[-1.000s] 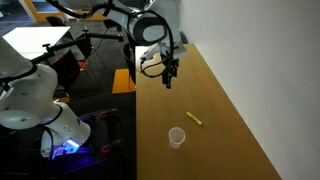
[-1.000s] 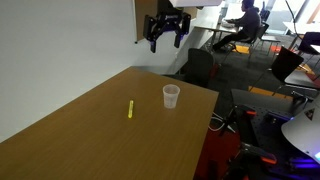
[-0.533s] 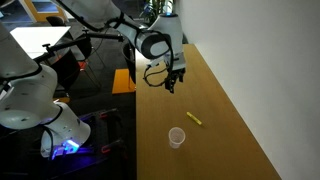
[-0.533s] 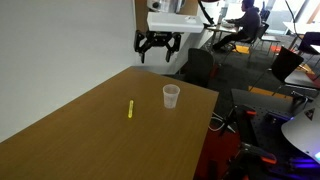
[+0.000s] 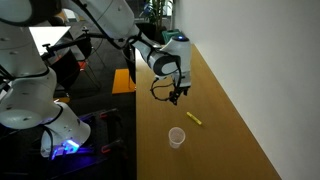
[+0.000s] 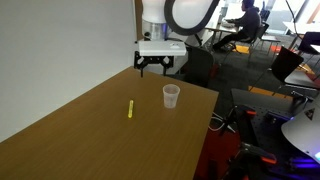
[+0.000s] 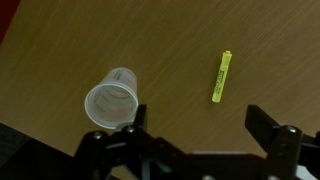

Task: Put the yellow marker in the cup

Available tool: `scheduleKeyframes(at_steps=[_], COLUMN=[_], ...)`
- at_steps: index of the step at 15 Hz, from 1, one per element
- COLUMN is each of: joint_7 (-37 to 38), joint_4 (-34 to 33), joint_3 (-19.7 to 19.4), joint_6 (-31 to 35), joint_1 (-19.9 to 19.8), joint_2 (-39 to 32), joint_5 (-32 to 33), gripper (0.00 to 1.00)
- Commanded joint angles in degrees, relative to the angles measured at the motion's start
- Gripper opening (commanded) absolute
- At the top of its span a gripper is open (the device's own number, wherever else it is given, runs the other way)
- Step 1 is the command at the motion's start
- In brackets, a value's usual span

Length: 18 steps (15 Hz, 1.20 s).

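The yellow marker (image 5: 196, 118) lies flat on the wooden table (image 5: 230, 130); it also shows in the other exterior view (image 6: 130, 108) and in the wrist view (image 7: 221, 77). The small white cup (image 5: 177, 137) stands upright near the table's edge, seen also in an exterior view (image 6: 171, 96) and the wrist view (image 7: 112, 98). My gripper (image 5: 176, 95) hangs above the table beyond the marker and cup, open and empty (image 6: 154, 66). In the wrist view the gripper (image 7: 190, 130) has its two dark fingers wide apart, with bare wood between them.
A white wall runs along one long side of the table. Off the table's open edge are office chairs (image 6: 200, 66), a person at a desk (image 6: 243, 18) and the robot's base with cables (image 5: 50, 130).
The arm has swung down and toward the marker and cup, lowering the gripper closer to the table. The marker and cup have not moved.
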State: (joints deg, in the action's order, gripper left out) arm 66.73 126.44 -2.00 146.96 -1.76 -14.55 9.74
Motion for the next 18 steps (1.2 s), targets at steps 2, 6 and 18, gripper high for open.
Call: scheduleKeyframes(at_steps=[2,6,18], joint_7=[-1.70,-3.80,-7.23], joint_4=[-5.89,-10.34,-23.61], joint_3=[-2.14,-2.73,-3.87], joint_6=[1.68,5.88,7.65], joint_1=[1.69,1.70,1.82], joint_2=[-6.56,-12.49,-28.23], joint_5=[-3.12,-5.85,-14.72], gripper=[1.00,1.00,1.00])
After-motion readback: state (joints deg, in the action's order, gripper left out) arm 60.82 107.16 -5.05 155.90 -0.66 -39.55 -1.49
